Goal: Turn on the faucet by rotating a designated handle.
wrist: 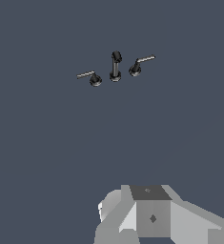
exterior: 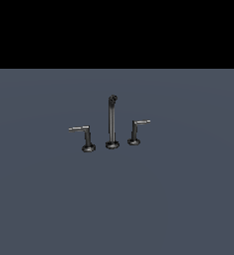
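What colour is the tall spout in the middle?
Dark metal grey, almost black; the spout shows best in the exterior view.

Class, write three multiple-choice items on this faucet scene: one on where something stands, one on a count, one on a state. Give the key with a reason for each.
1. In the exterior view, where does the spout stand?
A. Between the two handles
B. At the far left
C. At the far right

2. How many lever handles does the faucet have?
A. One
B. Two
C. Four

3. What is touching the handle with the longer arm?
A. The robot's pincer
B. The spout
C. Nothing

Key: 1 A, the shorter handle and the longer one flank it. 2 B, one lever shows on each side. 3 C, it stands alone; the wrist view shows the arm's body far from it.
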Available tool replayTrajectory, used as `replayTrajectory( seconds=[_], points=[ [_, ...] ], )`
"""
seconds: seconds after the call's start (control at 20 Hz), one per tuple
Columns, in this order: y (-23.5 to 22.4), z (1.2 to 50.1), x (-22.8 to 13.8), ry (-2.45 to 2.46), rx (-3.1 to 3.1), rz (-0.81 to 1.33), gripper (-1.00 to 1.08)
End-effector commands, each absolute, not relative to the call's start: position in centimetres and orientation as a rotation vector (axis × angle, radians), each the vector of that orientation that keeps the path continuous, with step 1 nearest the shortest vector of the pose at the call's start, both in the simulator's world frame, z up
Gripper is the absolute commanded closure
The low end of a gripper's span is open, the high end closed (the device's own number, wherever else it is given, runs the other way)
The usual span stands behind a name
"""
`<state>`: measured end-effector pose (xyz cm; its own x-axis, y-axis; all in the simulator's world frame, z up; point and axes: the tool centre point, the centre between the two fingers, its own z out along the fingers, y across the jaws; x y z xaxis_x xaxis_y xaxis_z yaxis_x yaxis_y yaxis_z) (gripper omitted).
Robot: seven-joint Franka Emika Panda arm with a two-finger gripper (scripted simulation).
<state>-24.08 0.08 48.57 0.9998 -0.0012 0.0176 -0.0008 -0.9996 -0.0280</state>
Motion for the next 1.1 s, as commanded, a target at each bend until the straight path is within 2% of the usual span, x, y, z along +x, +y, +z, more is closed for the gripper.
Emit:
replayTrajectory(
  seconds=[0.0,0.55,1.05],
  points=[
    [0.1,48.6,-24.1,0.002,-3.113,-0.027,1.08],
    [1.5,46.8,-23.5,0.099,-3.113,-0.026,1.08],
    [5.1,42.0,-21.5,0.357,-3.096,-0.022,1.08]
  ],
)
